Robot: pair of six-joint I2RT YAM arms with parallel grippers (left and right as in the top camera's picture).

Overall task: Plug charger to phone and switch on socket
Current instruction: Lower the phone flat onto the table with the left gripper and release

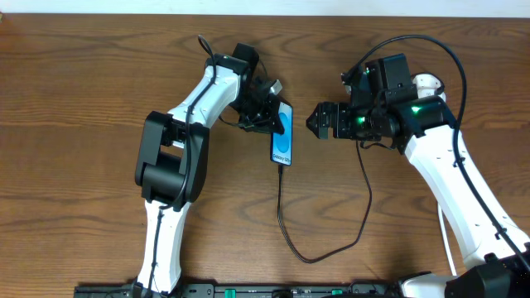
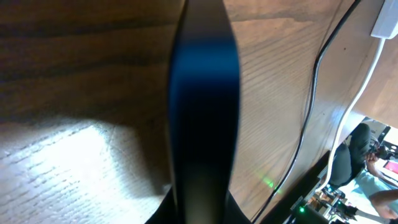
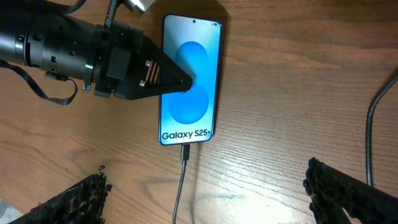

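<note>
The phone [image 1: 283, 139] is held up off the table, its blue screen up, with "Galaxy S25+" at its foot [image 3: 186, 134]. The charger's black plug [image 3: 185, 152] sits in the phone's foot. Its cable [image 1: 308, 257] loops toward the front and back up to the right arm. My left gripper [image 1: 267, 122] is shut on the phone's left side. Just right of the phone, my right gripper [image 1: 318, 120] hangs open and holds nothing; its fingers [image 3: 74, 202] stand wide. The socket [image 1: 427, 83] is a white shape mostly hidden behind the right arm.
A thick white cord [image 2: 364, 74] and the thin black cable [image 2: 311, 106] run across the wooden table [image 1: 83, 99] to the right of the phone. A black rail [image 1: 248, 291] runs along the table's front edge.
</note>
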